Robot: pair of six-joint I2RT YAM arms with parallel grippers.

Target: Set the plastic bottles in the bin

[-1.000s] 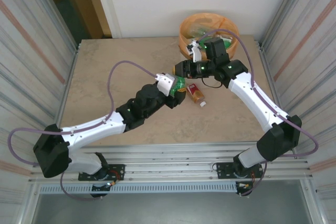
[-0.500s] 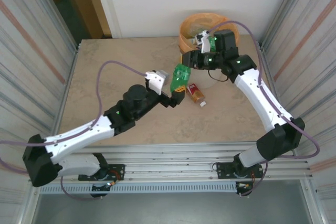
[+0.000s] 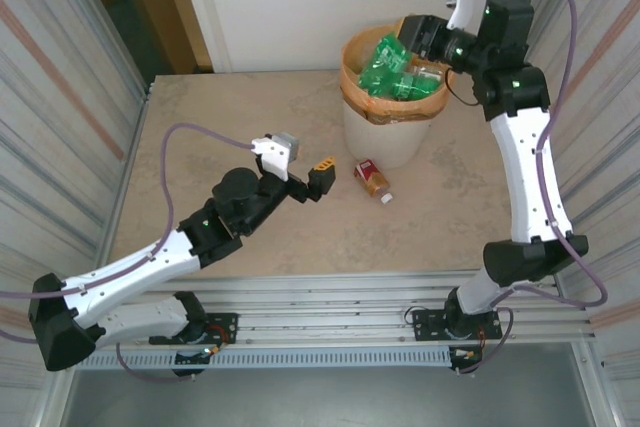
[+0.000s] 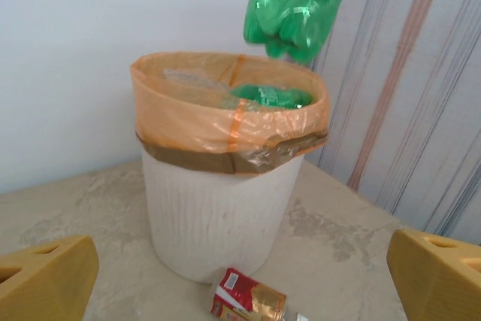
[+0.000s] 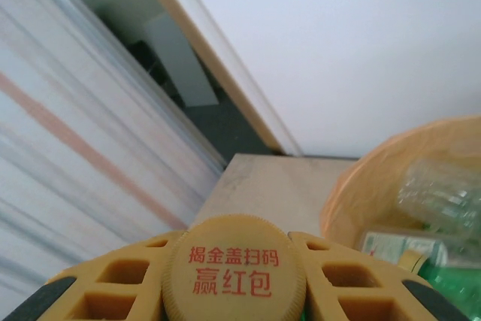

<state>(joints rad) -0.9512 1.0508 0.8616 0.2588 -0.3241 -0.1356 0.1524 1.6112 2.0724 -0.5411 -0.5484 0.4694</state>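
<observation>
Green bottle [image 3: 385, 57] hangs over the bin [image 3: 395, 135] at the beige table's [image 3: 200, 137] far right corner, pinched by the right claw [image 3: 408, 35]; the yellow cap [image 5: 234, 264] reads 揭金盖扫码 赢红包 in red. The left claw [image 3: 318, 180] is spread wide, and a red-labelled brown bottle [image 3: 373, 178] lies beside the bin.

A: bin [image 4: 218, 223] finish?
B: matt cream plastic, finely ribbed wall. liner bag [image 4: 188, 107] is thin orange film, wrinkled, with a slight sheen.
A: bottles?
B: green bottle [image 4: 297, 1] is glossy translucent plastic, crumpled. cap [image 5: 234, 268] is matt yellow plastic with red print. small bottle [image 3: 374, 179] has a shiny red label.
A: table [image 3: 200, 137]?
B: matt, mottled stone look. side walls [image 3: 60, 97] look like ribbed sheet metal.
</observation>
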